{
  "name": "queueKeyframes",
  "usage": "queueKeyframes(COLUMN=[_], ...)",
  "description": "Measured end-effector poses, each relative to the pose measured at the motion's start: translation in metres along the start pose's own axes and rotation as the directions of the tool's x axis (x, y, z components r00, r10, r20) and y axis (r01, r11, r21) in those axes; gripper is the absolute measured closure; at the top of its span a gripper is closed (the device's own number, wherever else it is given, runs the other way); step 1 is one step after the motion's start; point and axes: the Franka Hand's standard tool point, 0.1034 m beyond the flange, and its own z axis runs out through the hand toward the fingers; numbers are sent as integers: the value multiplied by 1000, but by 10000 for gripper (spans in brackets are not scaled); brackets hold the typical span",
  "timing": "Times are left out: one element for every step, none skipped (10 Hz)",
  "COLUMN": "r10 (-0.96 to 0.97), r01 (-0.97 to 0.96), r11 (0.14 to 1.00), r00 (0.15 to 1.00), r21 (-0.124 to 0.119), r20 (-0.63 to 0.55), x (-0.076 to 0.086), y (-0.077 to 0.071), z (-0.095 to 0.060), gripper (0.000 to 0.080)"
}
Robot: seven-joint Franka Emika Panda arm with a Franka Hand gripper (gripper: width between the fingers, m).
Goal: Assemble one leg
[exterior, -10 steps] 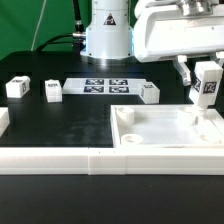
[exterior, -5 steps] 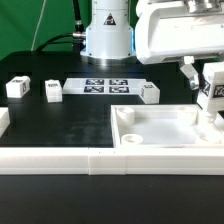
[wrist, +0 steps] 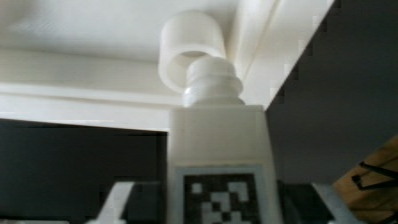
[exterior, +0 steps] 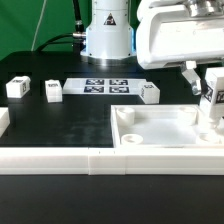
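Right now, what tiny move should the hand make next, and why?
Probably push the leg straight down, gently. The hand grips the leg upright, and the wrist view shows its tip meeting the corner hole of the tray, seemingly not fully in yet.

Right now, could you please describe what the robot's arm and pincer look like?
The arm's base is glossy white and rounded, with a small dark marking near its top and black cables running from it. The pincer has a boxy white housing and light grey fingers.
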Motion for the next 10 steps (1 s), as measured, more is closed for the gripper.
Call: queueKeyframes(r10=[3,5,7,9,10,11,11,10,11,9], r01=[-3,-5,-7,-9,-10,-11,-11,-10,-11,-10], r11=[1000,1000,1000,1000,1000,1000,1000,1000,1000,1000], r00=[1000,1000,1000,1000,1000,1000,1000,1000,1000,1000], r21=[1,0,-1,-2,-5,-7,-9,-14,-16,-18], r20=[-2,-4,-2,2,-4,-4,-1,-7,-11,-27], x=[4,6,5,2,0,-3,-6,-9,-12,-15], y=[1,2,3,5,6,7,8,12,12,9], z=[6,9,12,15,16,18,20,21,23,25], gripper=[509,509,509,509,509,509,509,509,509,509])
